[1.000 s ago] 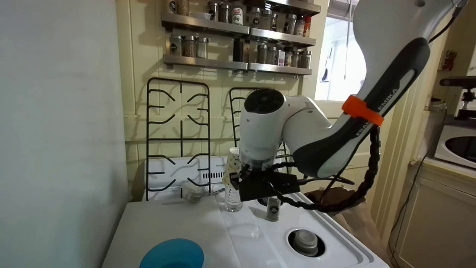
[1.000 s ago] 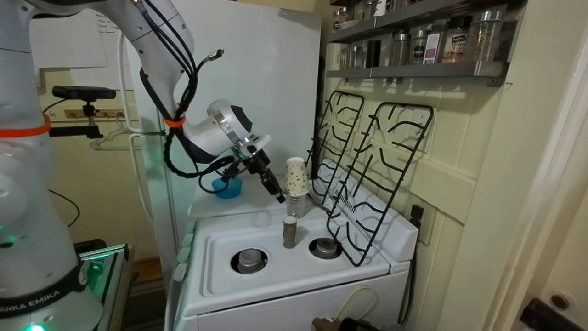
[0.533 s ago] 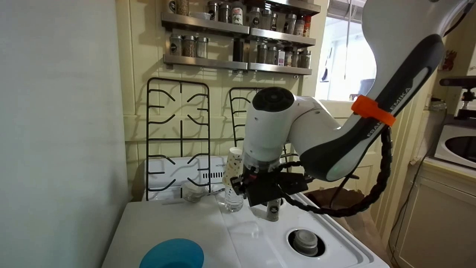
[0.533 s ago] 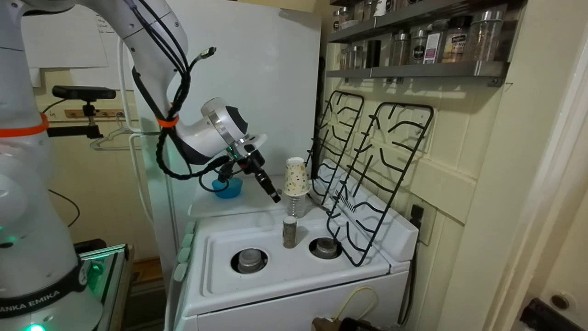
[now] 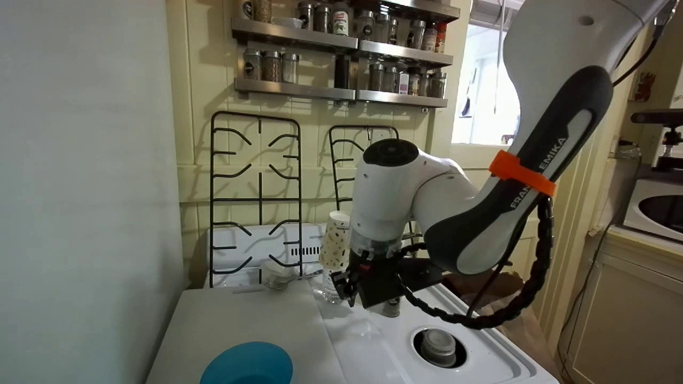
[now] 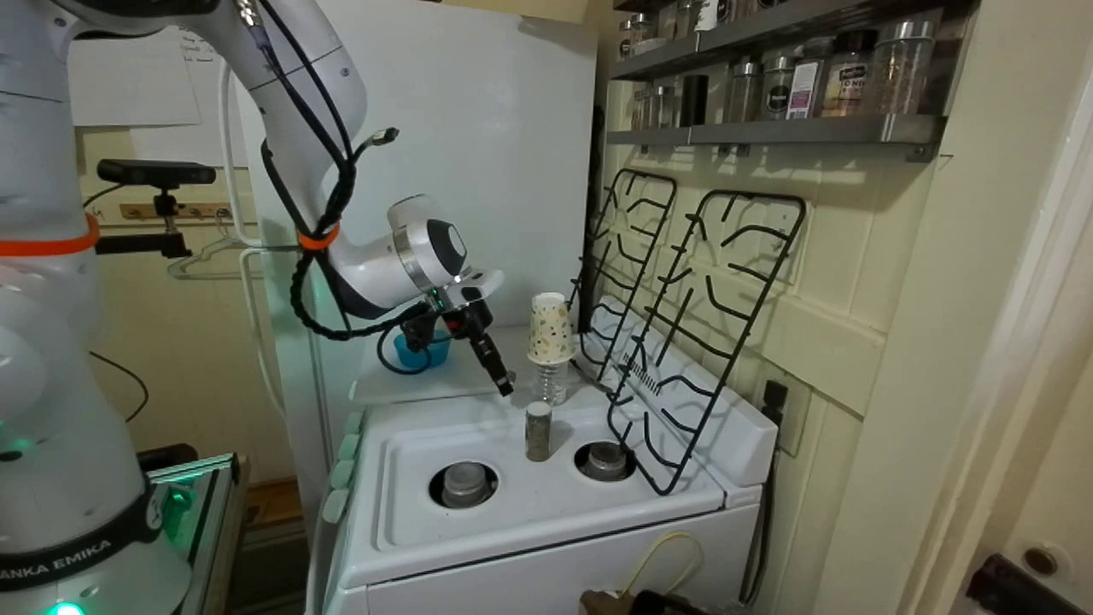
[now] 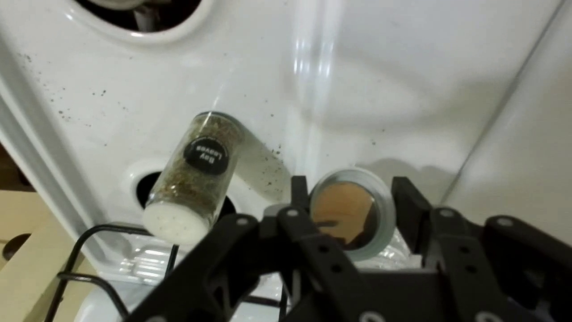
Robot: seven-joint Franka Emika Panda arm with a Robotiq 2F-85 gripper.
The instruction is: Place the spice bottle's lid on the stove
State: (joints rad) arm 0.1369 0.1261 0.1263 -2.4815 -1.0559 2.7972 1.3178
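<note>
Gripper (image 7: 351, 190) grasping the lid (image 7: 353, 219), one finger pressed on each side of its rim; lid is up off the stove (image 6: 512, 521), held above it; greyish rim, shiny face with a brownish reflection in the wrist view; arm (image 6: 376, 269) reaches over, gripper slanting downward; spice bottle (image 7: 201, 174) upright on the stove, apart from the gripper, pale perforated top uncovered, black label (image 7: 206, 155) reading "Bay Leaves", greenish-brown contents; it stands between two grey burners (image 6: 465, 484) in an exterior view; dark specks (image 7: 103, 93) scattered on the white enamel; speckled cup (image 6: 552, 329) on top of a clear bottle (image 6: 549, 384), near the fingertips; black wire grates (image 5: 260, 199) propped up along the back in both exterior views; blue bowl (image 5: 272, 360) on the flat white section; steel shelves (image 6: 811, 130) on the wall carry spice jars (image 6: 901, 73).
</note>
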